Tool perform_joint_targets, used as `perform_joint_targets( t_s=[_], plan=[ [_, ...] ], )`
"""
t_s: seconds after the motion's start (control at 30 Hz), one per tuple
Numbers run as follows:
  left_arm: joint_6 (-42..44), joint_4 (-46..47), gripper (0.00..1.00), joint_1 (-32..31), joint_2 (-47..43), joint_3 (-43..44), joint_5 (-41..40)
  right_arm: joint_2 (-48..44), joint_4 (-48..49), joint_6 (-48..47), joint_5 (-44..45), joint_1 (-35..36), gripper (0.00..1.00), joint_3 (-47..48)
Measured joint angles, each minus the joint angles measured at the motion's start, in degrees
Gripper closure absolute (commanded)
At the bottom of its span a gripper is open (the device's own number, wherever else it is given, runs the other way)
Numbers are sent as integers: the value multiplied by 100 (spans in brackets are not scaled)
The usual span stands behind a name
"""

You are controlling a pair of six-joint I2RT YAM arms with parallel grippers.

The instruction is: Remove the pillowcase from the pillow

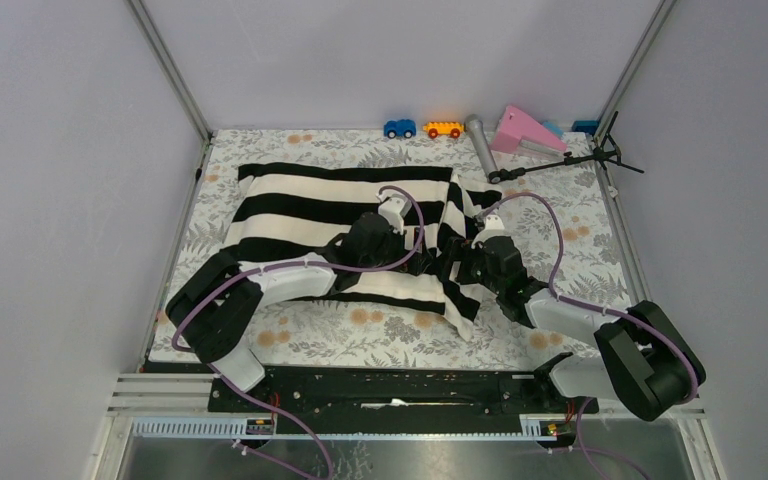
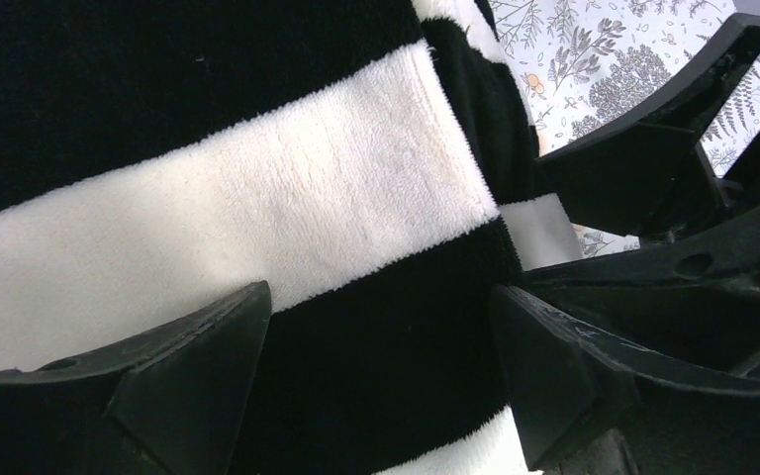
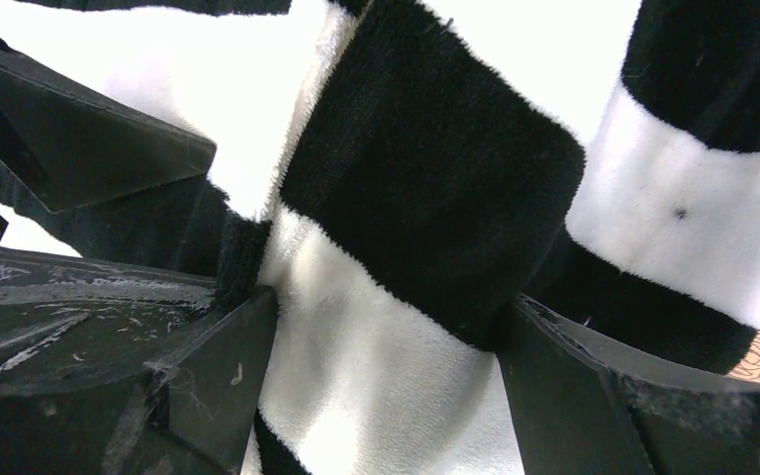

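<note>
Left gripper [image 2: 376, 371]: spread wide over the plush, with a black stripe lying between its fingers. Nothing is pinched.
Right gripper [image 3: 386, 386]: also spread. A rumpled fold of striped fabric rises between its fingers and brushes one inner face, but it is not clamped.
Meeting point: from above, the two tools sit nose to nose at the cover's 3 o'clock end, each in the other's wrist view.
Pillowcase [image 1: 310, 215]: lies across the middle of the table with its stripes running 9 to 3 o'clock. It is smooth toward 9 o'clock and bunched at 3 o'clock, and a loose flap trails toward 5 o'clock.
Pillow: no cream surface shows. It is probably inside the cover, judging by the bulk, but I cannot confirm this.
Handling: the fabric looks soft, light and limp, with a deep pile. It should bunch and stretch rather than slide off in one piece, and the pile will likely cling to what it wraps.
Where to hold: the loose hem at the 3 o'clock end looks best, pinched as a single layer with a deep bite.
Risk: catching both layers, or the filling with them, would drag the whole bundle.
Floral table cloth [image 1: 360, 330]: covers the surface beneath everything.
Far edge, 12 to 1 o'clock: a blue toy car [image 1: 399, 128], an orange toy car [image 1: 443, 129], a grey cylinder [image 1: 480, 143], a pink wedge [image 1: 525, 130] and a black tripod stand [image 1: 560, 165], the cylinder and stand reaching close to the cover.
</note>
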Motion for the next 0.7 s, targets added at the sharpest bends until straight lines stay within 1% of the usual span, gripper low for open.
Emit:
perform_joint_targets(
  t_s=[0.13, 0.2, 0.33, 0.47, 0.57, 0.7],
  plan=[
    [26, 227, 3, 0, -101, -214, 31, 101, 52, -28, -140, -7, 7, 0],
    [35, 293, 1, 7, -166, -297, 46, 109, 90, -72, -240, -15, 6, 0],
    [31, 461, 1, 42, -256, -420, 146, 109, 151, -118, -339, -31, 5, 0],
    [-63, 772, 1, 48, -529, -667, 267, 101, 238, -140, -511, -22, 5, -2],
    [-142, 811, 1, 46, -673, -640, 249, 48, 302, -142, -555, -4, 5, -22],
    [-321, 581, 1, 79, -660, -280, 155, -201, 369, -157, -544, 33, 5, -173]
  ],
)
